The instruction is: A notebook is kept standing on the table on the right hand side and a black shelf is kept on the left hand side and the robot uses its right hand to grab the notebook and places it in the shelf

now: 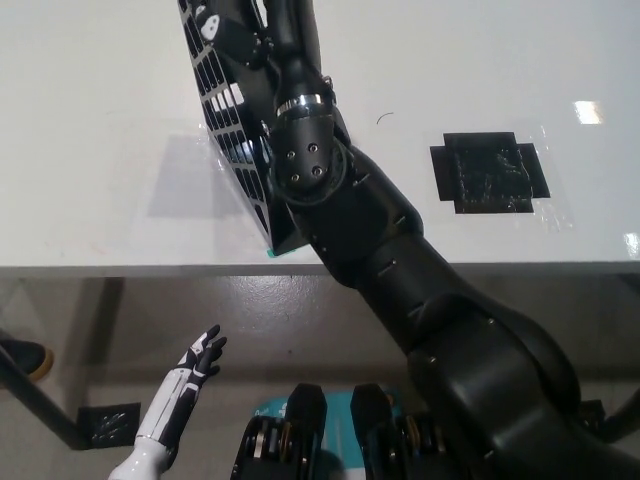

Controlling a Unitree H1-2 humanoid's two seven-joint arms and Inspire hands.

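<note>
One black right arm fills the centre of the frame, running from lower right up to the upper middle, where the black right hand [232, 22] sits against the black perforated metal shelf [228, 130] standing on the white bench [90, 120]. The hand is cropped by the top edge and overlaps the dark grille, so whether its fingers are spread or closed cannot be told. The notebook cannot be made out anywhere; it may be hidden behind the arm or inside the shelf. The black tape patch [488, 172] at right centre is bare. Risks, as judged: the shelf's lower corner stands close to the bench's front edge, so a push from the forearm could tip or slide it off; an unseen notebook could snag the grille. The white left hand [197, 362] hangs idle at lower left, fingers spread.
</note>
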